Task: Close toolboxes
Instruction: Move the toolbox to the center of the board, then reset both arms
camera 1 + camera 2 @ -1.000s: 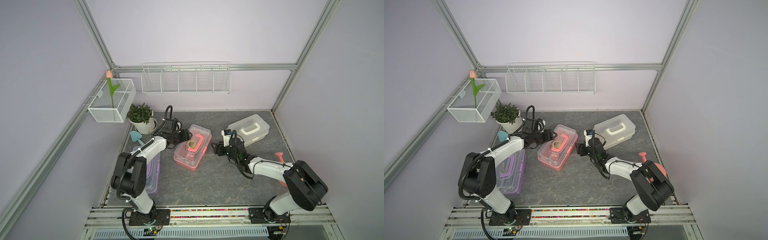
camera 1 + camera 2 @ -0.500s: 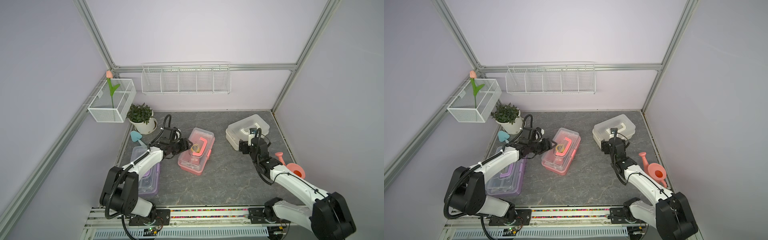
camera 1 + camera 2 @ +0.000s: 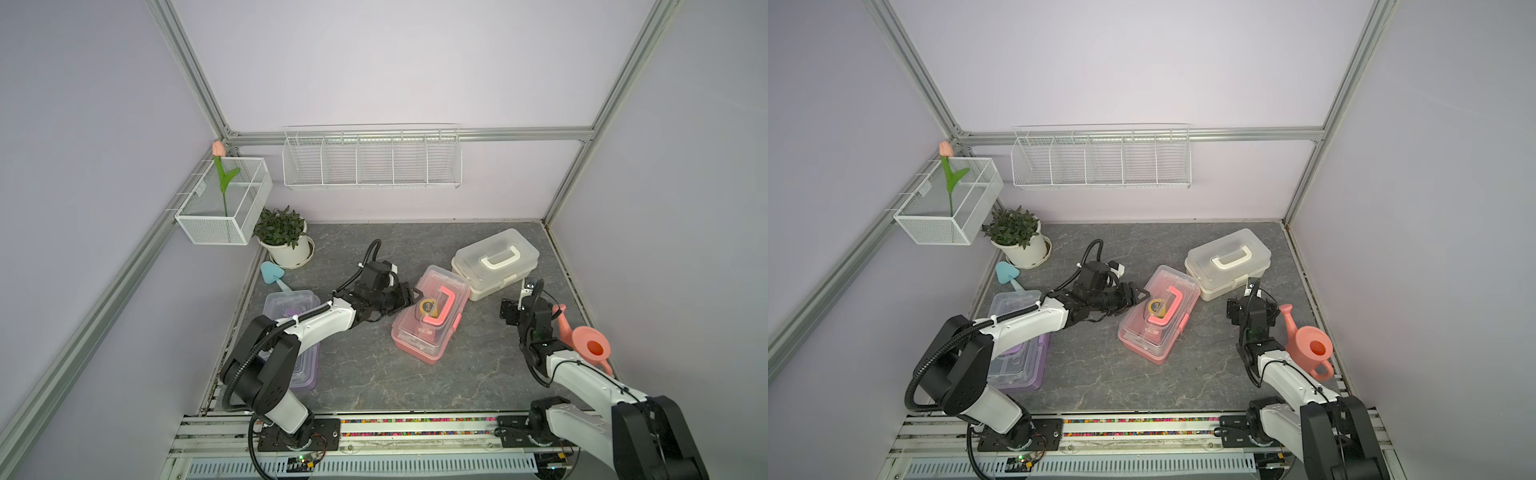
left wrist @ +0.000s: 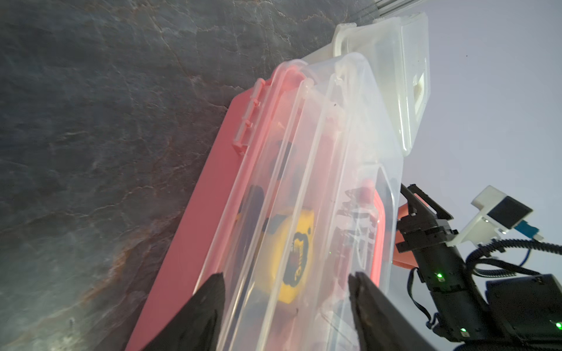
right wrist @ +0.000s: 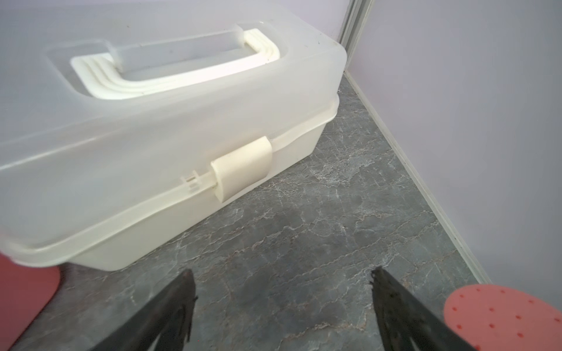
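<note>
The pink toolbox [image 3: 430, 328] [image 3: 1156, 332] lies mid-table with its clear lid down and a yellow tape measure [image 3: 427, 306] inside. My left gripper [image 3: 411, 296] [image 3: 1140, 296] [image 4: 287, 275] is at its far left edge. The jaws stand apart and straddle the lid's edge; I cannot tell whether they press on it. The white toolbox [image 3: 494, 264] [image 5: 152, 136] stands at the back right, lid down, its latch [image 5: 243, 164] folded over the rim. My right gripper [image 3: 524, 299] [image 5: 282, 273] hangs open over bare table just in front of it. The purple toolbox [image 3: 291, 303] is at the left, partly under my left arm.
A pink watering can [image 3: 586, 345] stands close to the right of my right gripper, its spray head [image 5: 501, 310] beside one finger. A potted plant [image 3: 286, 241] and a blue scoop [image 3: 272, 272] sit at the back left. Two white wire baskets [image 3: 372, 160] [image 3: 226, 208] hang on the walls.
My right gripper left the pink toolbox's right side, opened wide and swung back to the right, in front of the white toolbox. The pink toolbox shifted right and nearer, my left gripper staying at its edge.
</note>
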Tool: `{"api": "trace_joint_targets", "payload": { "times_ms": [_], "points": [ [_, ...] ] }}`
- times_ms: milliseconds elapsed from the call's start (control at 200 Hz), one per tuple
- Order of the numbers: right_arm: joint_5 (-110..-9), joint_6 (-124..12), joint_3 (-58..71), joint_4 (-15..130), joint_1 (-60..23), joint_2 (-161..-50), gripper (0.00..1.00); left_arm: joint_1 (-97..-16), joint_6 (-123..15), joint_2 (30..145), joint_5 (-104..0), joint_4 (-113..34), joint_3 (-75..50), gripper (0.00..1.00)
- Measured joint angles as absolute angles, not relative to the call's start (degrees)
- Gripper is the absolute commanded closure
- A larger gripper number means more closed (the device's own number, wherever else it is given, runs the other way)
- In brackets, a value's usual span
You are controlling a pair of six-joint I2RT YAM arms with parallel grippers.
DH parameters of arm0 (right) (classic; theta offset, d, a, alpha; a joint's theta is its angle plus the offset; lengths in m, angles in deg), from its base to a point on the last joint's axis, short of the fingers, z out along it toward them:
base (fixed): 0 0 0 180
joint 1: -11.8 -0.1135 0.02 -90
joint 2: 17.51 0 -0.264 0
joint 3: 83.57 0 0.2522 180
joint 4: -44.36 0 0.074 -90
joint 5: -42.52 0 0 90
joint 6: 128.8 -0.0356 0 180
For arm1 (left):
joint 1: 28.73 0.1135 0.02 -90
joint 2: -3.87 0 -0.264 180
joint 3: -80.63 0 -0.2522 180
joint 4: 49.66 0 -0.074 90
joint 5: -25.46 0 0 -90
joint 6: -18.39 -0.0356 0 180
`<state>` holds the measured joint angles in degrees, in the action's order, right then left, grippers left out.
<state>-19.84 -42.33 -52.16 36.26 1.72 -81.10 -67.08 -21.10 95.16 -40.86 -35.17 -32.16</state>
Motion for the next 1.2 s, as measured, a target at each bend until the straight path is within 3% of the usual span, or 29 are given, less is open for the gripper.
{"api": "trace_joint_targets", "payload": {
  "times_ms": [165, 365, 640, 870, 910, 1200],
  "points": [
    [-19.9, -40.6, -53.3, 28.7, 2.4, -84.3, 0.07, -67.2, -25.3, 92.8, -47.6, -29.6, -31.8, 0.28],
    [-21.6, -39.0, -53.4, 17.1, 3.1, -90.4, 0.06, -62.3, -34.7, 85.6, -64.8, -21.0, -30.3, 0.25],
    [-24.5, -34.8, -52.7, 6.1, 4.0, -102.7, 0.04, -53.7, -50.5, 85.2, -89.1, -25.4, -32.3, 0.23],
    [-29.5, -35.6, -52.5, -0.3, 8.2, -106.2, 0.0, -46.5, -62.2, 85.7, -92.8, -35.9, -40.7, 0.23],
    [-30.0, -35.8, -52.4, 1.0, 8.4, -106.3, 0.11, -45.0, -63.7, 85.6, -92.9, -38.3, -42.3, 0.23],
    [-30.1, -37.5, -51.2, 1.7, 9.0, -106.5, 0.11, -37.9, -68.6, 86.4, -90.1, -60.8, -50.5, 0.24]
  ]
}}
